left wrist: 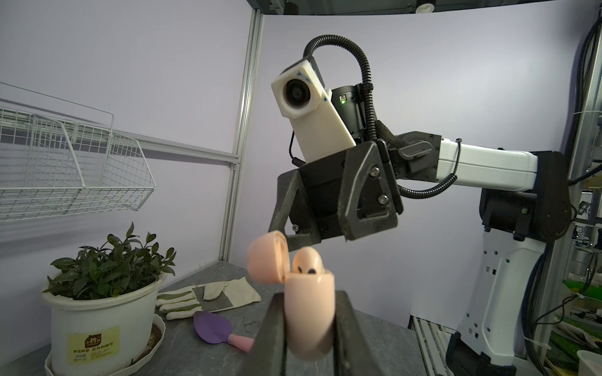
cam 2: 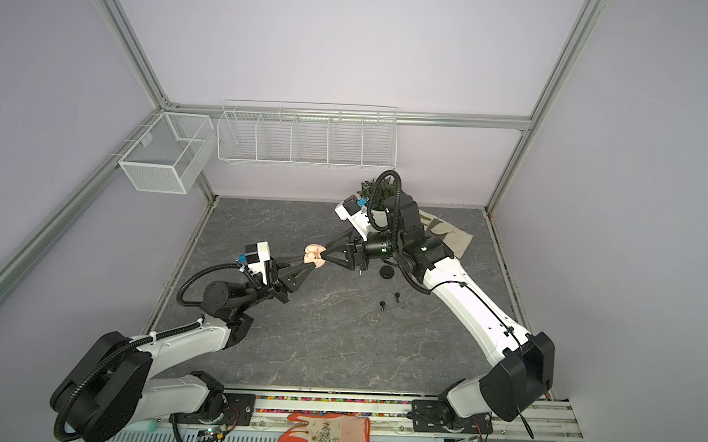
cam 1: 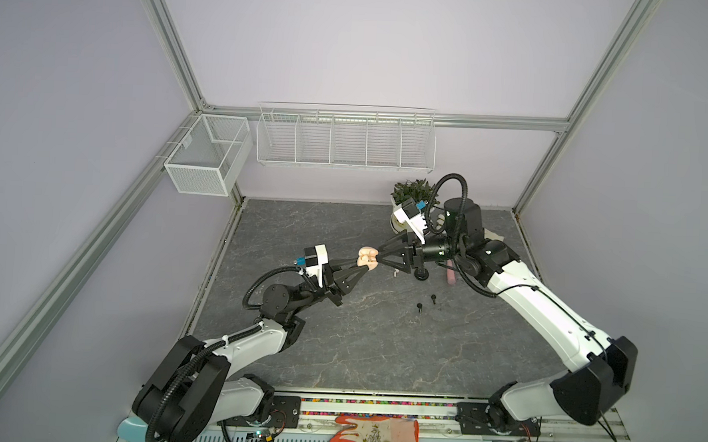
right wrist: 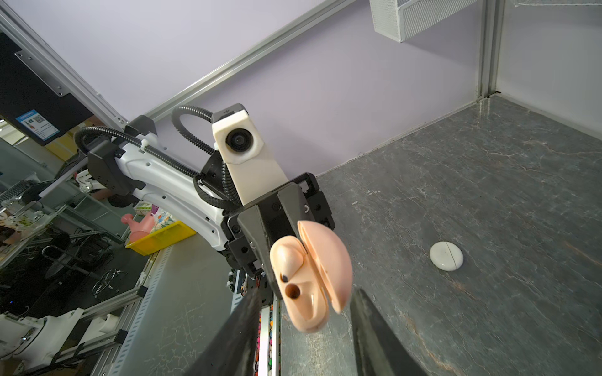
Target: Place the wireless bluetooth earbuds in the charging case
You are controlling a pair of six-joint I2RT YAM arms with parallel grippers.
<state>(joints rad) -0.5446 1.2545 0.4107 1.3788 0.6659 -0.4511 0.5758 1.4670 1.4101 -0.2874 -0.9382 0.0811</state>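
Observation:
My left gripper (left wrist: 309, 312) is shut on the body of a peach charging case (left wrist: 309, 312), held above the table in both top views (cam 1: 368, 258) (cam 2: 314, 255). Its lid (right wrist: 329, 260) stands open. One peach earbud (right wrist: 288, 257) sits in a socket; the socket beside it (right wrist: 293, 290) is empty. My right gripper (right wrist: 304, 309) is open, its fingers either side of the case without touching it. Two black earbuds (cam 1: 419, 307) (cam 1: 433, 297) lie on the table, and a small white earbud (cam 1: 395, 272) lies under the right gripper.
A round black case (cam 1: 421, 274) and a white round case (right wrist: 446, 256) lie on the table. At the back right are a potted plant (cam 1: 412, 189), a pale glove (left wrist: 208, 296) and a purple trowel (left wrist: 211, 327). Wire baskets (cam 1: 344, 138) hang on the wall.

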